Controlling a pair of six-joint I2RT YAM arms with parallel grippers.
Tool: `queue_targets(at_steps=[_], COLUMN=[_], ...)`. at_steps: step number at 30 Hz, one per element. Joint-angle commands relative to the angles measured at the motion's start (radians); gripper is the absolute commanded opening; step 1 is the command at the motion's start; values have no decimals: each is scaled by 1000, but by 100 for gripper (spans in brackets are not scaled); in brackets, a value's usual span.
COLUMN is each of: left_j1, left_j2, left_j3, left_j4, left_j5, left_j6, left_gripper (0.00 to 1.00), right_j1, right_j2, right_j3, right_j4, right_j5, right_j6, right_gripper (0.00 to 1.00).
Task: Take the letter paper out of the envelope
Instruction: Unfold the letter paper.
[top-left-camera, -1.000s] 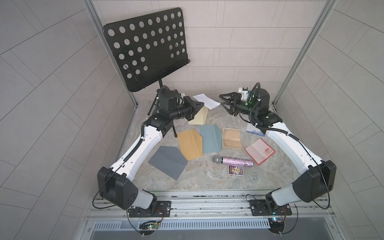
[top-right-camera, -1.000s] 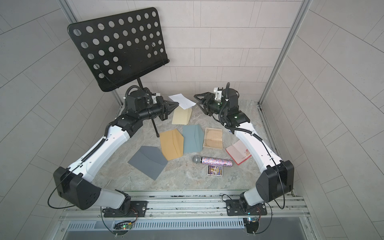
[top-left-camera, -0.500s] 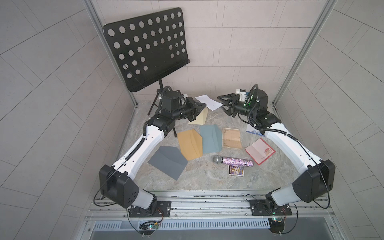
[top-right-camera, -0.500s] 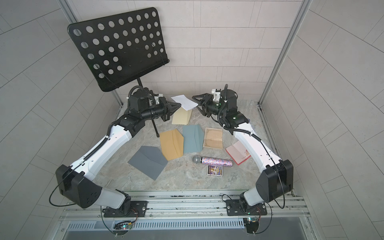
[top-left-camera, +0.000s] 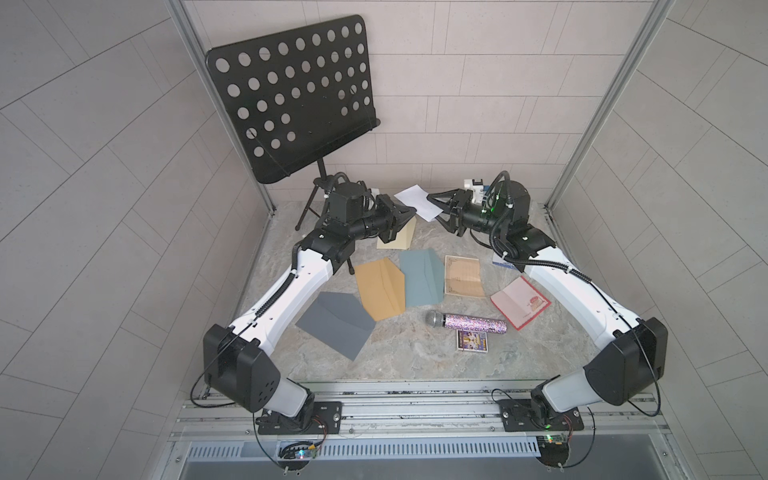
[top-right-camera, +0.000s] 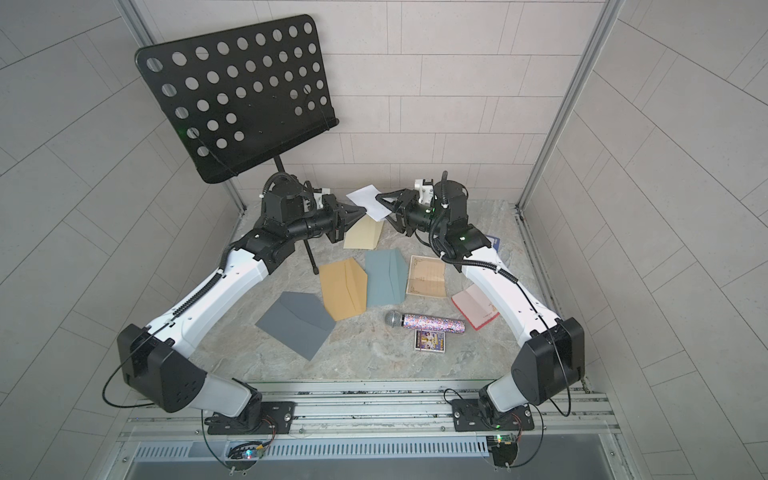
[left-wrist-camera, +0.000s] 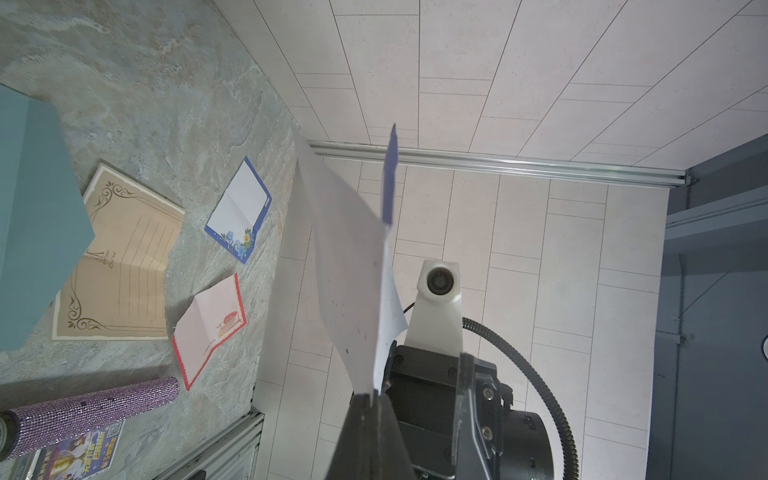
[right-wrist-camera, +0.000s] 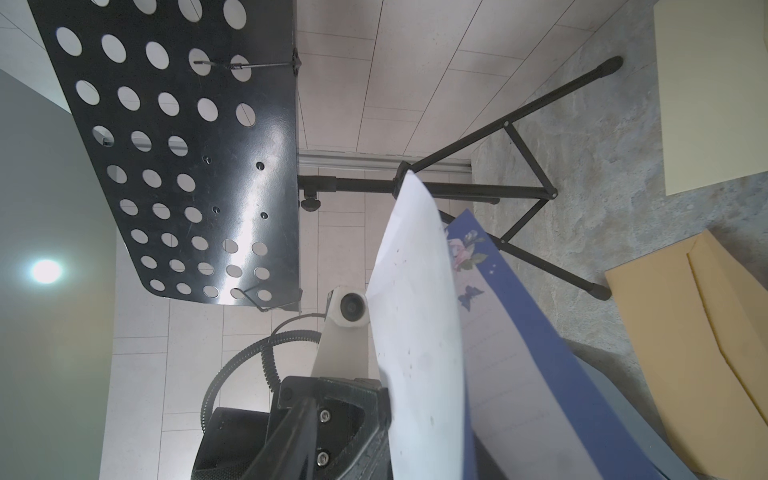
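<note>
A folded letter paper, white on its back, hangs in the air at the back of the table between my two grippers. My left gripper (top-left-camera: 410, 211) (left-wrist-camera: 370, 401) is shut on one corner of it. The paper's inner face with a blue border and flower print shows in the right wrist view. In the left wrist view only a blue strip of that face (left-wrist-camera: 390, 178) sticks out past the white back. My right gripper (top-left-camera: 434, 206) (top-right-camera: 386, 210) is open, with its jaws either side of the letter paper's other end.
A black music stand (top-left-camera: 291, 95) rises at the back left, its tripod legs near my left arm. On the table lie cream (top-left-camera: 399, 237), tan (top-left-camera: 380, 291), teal (top-left-camera: 422, 280) and grey (top-left-camera: 334, 322) envelopes, an ornate sheet (top-left-camera: 463, 276), a pink card (top-left-camera: 521, 301) and a glitter microphone (top-left-camera: 467, 322).
Both grippers have drawn closer together at the back. The right gripper's jaws have narrowed around the letter paper's end. The left gripper has kept its grip.
</note>
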Motion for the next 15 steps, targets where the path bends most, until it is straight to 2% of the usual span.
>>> queue_targets(at_steps=[1, 6, 13, 15], left_j1=[-9, -17, -19, -19], left_j2=[10, 16, 13, 10], left_j3=[42, 50, 50, 50], left_j4=[48, 49, 38, 35], left_j5=[1, -1, 5, 5], left_j6=[-8, -8, -8, -11], left_gripper=[0, 0, 0, 12], right_j1=[18, 34, 34, 32], right_j2=[13, 22, 28, 28], right_j3=[7, 27, 60, 80], right_j4=[16, -20, -82, -133], right_j5=[2, 5, 5, 7], right_j6=[18, -10, -70, -114], right_gripper=[46, 37, 2, 0])
